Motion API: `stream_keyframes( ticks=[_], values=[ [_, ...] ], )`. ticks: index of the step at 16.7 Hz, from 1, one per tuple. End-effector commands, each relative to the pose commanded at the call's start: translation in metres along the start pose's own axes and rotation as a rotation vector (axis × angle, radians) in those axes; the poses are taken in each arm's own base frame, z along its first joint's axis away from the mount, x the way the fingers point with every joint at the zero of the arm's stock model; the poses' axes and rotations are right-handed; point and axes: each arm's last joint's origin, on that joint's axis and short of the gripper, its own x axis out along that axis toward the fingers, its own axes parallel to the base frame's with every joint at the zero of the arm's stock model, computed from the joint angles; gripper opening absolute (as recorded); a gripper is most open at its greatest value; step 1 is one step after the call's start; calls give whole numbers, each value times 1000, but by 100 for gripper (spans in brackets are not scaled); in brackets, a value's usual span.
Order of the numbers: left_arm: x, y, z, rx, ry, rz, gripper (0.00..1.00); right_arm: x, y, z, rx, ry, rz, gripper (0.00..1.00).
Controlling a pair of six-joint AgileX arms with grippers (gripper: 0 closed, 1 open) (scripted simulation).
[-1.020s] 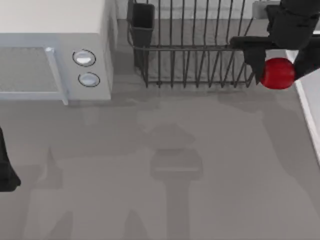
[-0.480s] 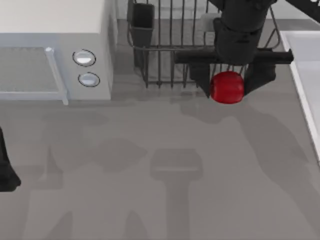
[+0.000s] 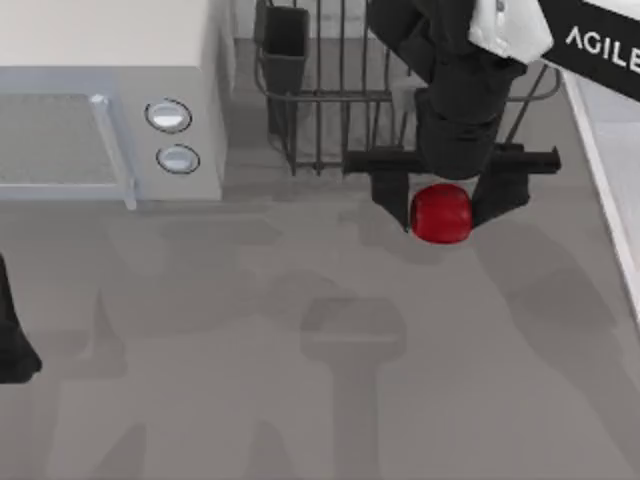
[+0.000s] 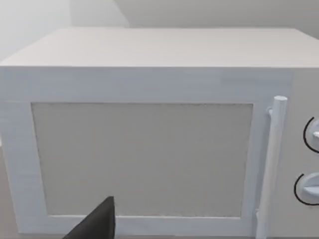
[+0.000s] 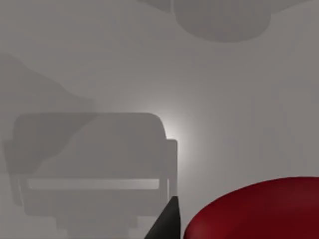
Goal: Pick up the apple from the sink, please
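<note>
Red and glossy, the apple (image 3: 441, 213) is sitting clamped in the right pincer (image 3: 441, 205), with a dark finger pressing on each side of it. It's hanging in the air above the grey table (image 3: 330, 380), out of the sink (image 3: 612, 190), whose whitish rim is running along the table's right edge. The apple is just in front of the dark wire dish rack (image 3: 340, 110), toward the right half of the table and well apart from the sink rim.

The right arm is reaching in from the top right and is covering part of the rack, and the white casing on it is showing lettering at the edge of the top view. Shadows of the arm and pincer are falling on the bare table below and to the left of the apple.

From the right wrist view, the apple (image 5: 259, 211) is showing as a dark red curve next to one black fingertip (image 5: 167, 221), with grey table (image 5: 224, 109) behind it.

The left pincer (image 3: 12, 340) is hanging parked at the far left edge of the table, and I can't tell if it's open or closed. Its wrist camera is facing the white microwave (image 4: 149, 149), with the door handle (image 4: 271, 164) and two round knobs (image 3: 168, 116) on its right side. That microwave (image 3: 100, 90) is sitting at the back left, just beside the rack.
</note>
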Motion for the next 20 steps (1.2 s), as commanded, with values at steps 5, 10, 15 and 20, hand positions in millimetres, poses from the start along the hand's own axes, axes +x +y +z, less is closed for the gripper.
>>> stream_keyframes(
  ticks=[5, 10, 15, 20],
  values=[
    [0, 0, 0, 0, 0, 0, 100, 51, -2, -5, -2, 2, -3, 0],
    [0, 0, 0, 0, 0, 0, 100, 53, -2, -5, -2, 3, -3, 8],
    [0, 0, 0, 0, 0, 0, 100, 53, -2, -5, -2, 3, -3, 45],
    [0, 0, 0, 0, 0, 0, 100, 53, -2, -5, -2, 3, -3, 83]
  ],
)
